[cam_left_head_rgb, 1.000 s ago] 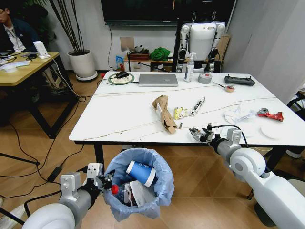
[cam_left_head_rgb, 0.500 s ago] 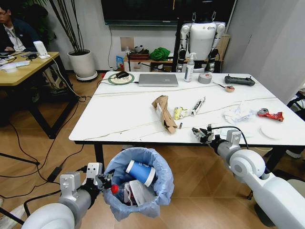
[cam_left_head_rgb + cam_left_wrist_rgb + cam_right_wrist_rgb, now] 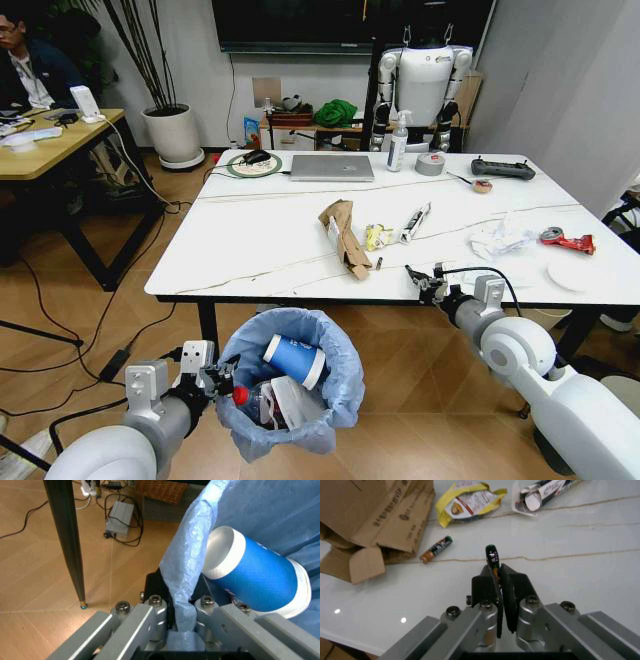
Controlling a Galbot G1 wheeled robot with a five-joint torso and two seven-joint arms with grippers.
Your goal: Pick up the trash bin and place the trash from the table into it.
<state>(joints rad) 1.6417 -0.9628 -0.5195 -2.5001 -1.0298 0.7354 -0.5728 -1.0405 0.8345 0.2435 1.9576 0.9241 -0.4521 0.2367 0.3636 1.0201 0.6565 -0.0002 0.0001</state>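
My left gripper [image 3: 216, 381] is shut on the rim of the trash bin [image 3: 335, 400], pinching its light-blue bag [image 3: 182, 585] below the table's near edge. A white-and-blue paper cup [image 3: 255, 579] and a crushed bottle [image 3: 252, 402] lie inside. My right gripper [image 3: 421, 283] hovers low over the table [image 3: 250, 230] near its front edge, shut on a small green-tipped battery [image 3: 492, 559]. Trash on the table: a brown cardboard piece [image 3: 345, 237], a second battery [image 3: 435, 549], a yellow wrapper [image 3: 467, 500], a white packet [image 3: 415, 222] and crumpled tissue [image 3: 498, 240].
At the table's far side are a grey laptop [image 3: 332, 167], a spray bottle [image 3: 398, 142], a tape roll [image 3: 430, 163] and a black controller [image 3: 503, 168]. A red tool [image 3: 568, 240] and a flat white disc [image 3: 570, 275] lie at the right. A wooden desk [image 3: 50, 145] stands left.
My right gripper has shifted slightly to the right along the table's front edge and its fingers look closer together. The left arm and the bin have not moved.
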